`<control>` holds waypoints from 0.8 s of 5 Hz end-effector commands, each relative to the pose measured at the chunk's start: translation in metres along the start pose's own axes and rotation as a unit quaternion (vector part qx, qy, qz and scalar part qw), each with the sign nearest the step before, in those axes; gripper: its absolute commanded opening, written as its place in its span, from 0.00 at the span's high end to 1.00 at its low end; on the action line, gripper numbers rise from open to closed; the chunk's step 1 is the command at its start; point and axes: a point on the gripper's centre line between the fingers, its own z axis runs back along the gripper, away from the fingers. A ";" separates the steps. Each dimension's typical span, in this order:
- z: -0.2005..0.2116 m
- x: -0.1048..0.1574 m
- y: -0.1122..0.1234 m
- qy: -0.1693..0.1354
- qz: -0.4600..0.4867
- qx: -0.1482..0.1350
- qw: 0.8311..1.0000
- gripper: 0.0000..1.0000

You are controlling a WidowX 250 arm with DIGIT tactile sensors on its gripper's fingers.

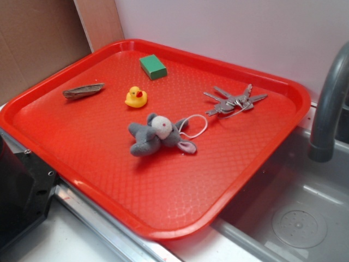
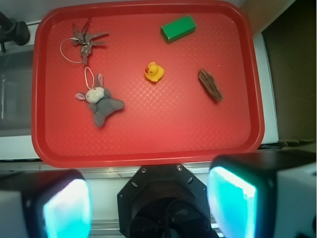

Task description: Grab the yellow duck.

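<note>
The yellow duck is a tiny rubber toy with a red-orange beak. It stands upright on the red tray, left of middle. In the wrist view the duck sits near the tray's middle. My gripper is open and empty, high above the tray's near edge, far from the duck. Its two pads glow cyan at the bottom of the wrist view, wide apart. The gripper is out of the exterior view.
On the tray lie a grey plush mouse with a white loop, a bunch of keys, a green block and a brown bark-like piece. A sink with a grey faucet lies right. The robot's black base sits below the tray.
</note>
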 end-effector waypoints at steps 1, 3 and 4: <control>0.000 0.000 0.000 0.000 0.000 0.000 1.000 0.00; -0.009 0.097 0.009 0.011 0.034 0.029 0.999 0.00; -0.026 0.128 0.012 0.018 0.017 0.057 0.998 0.00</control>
